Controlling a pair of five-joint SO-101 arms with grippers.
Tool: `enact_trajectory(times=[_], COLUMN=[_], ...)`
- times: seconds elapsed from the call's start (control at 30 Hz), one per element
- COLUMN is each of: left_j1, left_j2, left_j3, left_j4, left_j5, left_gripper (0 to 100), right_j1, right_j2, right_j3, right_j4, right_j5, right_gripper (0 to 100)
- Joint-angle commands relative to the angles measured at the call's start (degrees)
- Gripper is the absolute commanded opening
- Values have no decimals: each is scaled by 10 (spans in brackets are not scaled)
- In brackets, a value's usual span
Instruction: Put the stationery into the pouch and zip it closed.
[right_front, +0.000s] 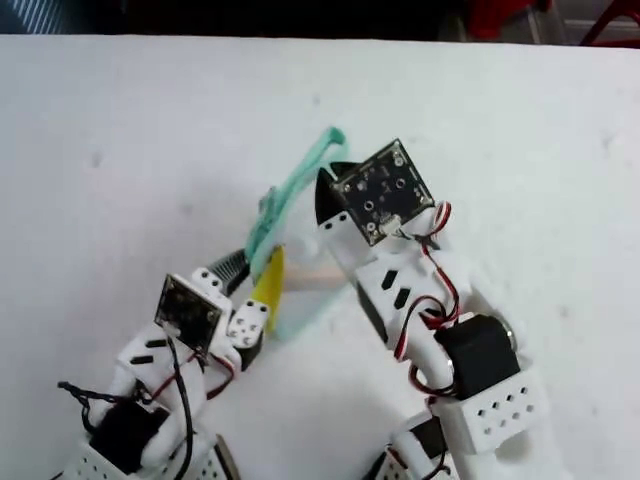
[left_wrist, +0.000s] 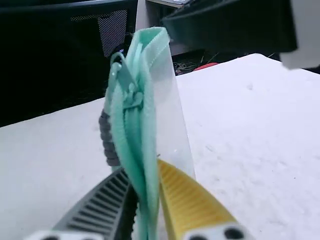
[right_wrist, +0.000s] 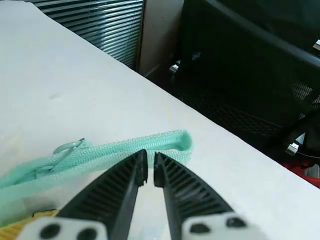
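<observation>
The pouch (right_front: 290, 190) is clear plastic with a mint zipper, held up off the white table (right_front: 120, 150). My left gripper (right_front: 258, 275), one finger grey and one yellow, is shut on the pouch's (left_wrist: 150, 100) near end, pinching the zipper tape (left_wrist: 147, 200). The zipper pull (left_wrist: 131, 95) with its ring sits partway along the tape. My right gripper (right_front: 330, 190) has black fingers (right_wrist: 125, 185) closed to a thin slit at the far end of the pouch (right_wrist: 125, 147), just above the tape. A pale stick (right_front: 315, 278) shows through the clear side.
The table spreads bare to the left and back. Its far edge (right_front: 300, 38) meets a dark area with a chair. The right arm's black gripper (left_wrist: 225, 25) hangs close above the pouch's far end.
</observation>
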Motion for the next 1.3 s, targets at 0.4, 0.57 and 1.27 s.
enact_trajectory(times=[0.4, 0.57, 1.27], left_j1=[154, 134, 211], left_j2=[-6, -6, -5], left_j3=[-45, -47, -14], left_j4=[101, 80, 62], left_j5=[-149, -148, -55], left_gripper=[21, 25, 165], right_j1=[-65, -28, -29], right_j2=[111, 188, 215], right_j3=[-309, -394, -308], right_j4=[286, 445, 466], right_j5=[-76, -75, -76], right_gripper=[152, 117, 74])
